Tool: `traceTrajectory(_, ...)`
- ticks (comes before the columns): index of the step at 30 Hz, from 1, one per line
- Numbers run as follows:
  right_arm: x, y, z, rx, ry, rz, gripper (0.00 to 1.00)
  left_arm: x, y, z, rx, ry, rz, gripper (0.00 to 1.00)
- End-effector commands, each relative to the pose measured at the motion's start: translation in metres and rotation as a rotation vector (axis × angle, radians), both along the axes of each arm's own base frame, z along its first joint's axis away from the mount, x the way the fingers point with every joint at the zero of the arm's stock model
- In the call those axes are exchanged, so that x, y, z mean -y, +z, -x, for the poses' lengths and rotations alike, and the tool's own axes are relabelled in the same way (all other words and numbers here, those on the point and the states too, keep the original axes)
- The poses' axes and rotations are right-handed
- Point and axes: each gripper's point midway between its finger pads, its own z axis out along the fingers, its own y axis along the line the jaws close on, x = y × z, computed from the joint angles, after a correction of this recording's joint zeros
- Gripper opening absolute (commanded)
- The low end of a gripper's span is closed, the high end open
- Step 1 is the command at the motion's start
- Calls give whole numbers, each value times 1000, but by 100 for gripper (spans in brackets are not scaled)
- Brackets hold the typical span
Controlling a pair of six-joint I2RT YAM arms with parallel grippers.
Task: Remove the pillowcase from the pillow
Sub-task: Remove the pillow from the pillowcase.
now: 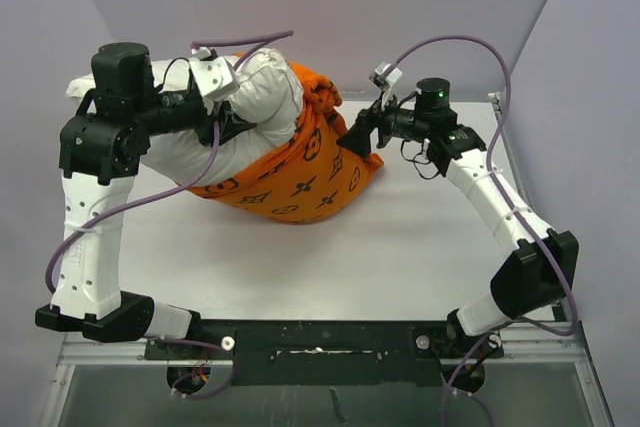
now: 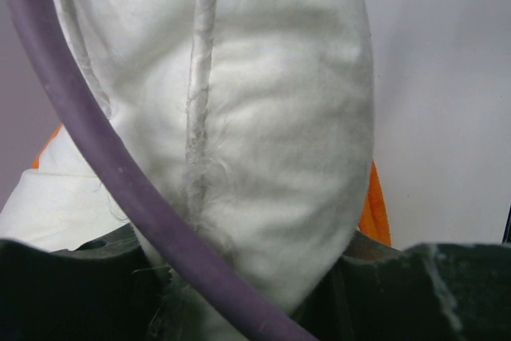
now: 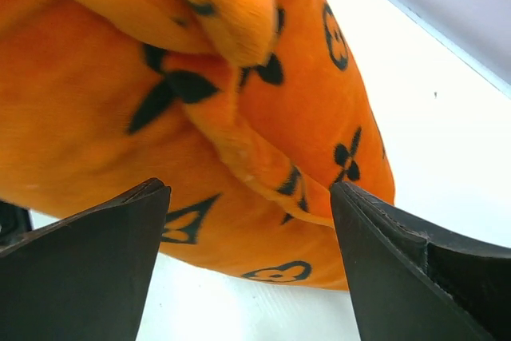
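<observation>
The pillowcase (image 1: 300, 182) is showing as plush bright-orange fabric printed with black flowers, diamonds and circles. It is covering only the near, right part of the pillow (image 1: 265, 97) and bunching into folds at its right end. The pillow is bulging out plain white and plump toward the far left, with a raised seam running along its edge in the left wrist view. Both are being held up above the tabletop (image 1: 400, 247), left of centre and toward the back.

The left arm is rising from its base, bending at the elbow and reaching rightward over the bare pillow. Its end effector (image 1: 232, 119) is pinching a thick fold of the white pillow between partly closed fingers (image 2: 72, 285), with a purple cable (image 2: 96, 141) crossing in front.

The right arm is bowing out to the right and reaching back and left. Its end effector (image 1: 356, 137) is sitting at the bunched orange end, its fingers (image 3: 88, 261) standing wide apart on either side of a fold and clamping nothing.
</observation>
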Motion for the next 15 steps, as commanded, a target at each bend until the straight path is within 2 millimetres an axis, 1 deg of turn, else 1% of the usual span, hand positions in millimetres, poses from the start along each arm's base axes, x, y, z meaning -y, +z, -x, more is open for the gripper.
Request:
traceTrajectory(1,0,2,-18,108,-9,43,83,0,25,10,73,-32,31,0)
traceTrajectory(4,-7,3,-20,127,40,30,83,0,22,14,74,-49,19,0)
traceTrajectory(7,-20,6,-20,129,123,5,82,0,20,14,67,-57,13,0)
traceTrajectory(8,-26,6,-18,133,151,-4,79,0,20,14,64,-58,12,0)
traceTrajectory(9,-33,6,-16,138,176,-7,74,0,18,14,57,-62,8,0)
traceTrajectory(10,-39,3,-15,138,200,-5,65,-1,17,13,53,-61,5,0)
traceTrajectory(11,-45,0,-13,134,219,-3,47,-2,15,13,52,-60,1,0)
traceTrajectory(13,-47,-9,-12,115,240,2,15,-3,13,11,52,-55,-5,0)
traceTrajectory(14,-45,-14,-13,99,236,6,3,-4,13,11,57,-52,-6,0)
traceTrajectory(15,-41,-19,-15,82,215,12,0,-5,14,10,63,-48,-6,0)
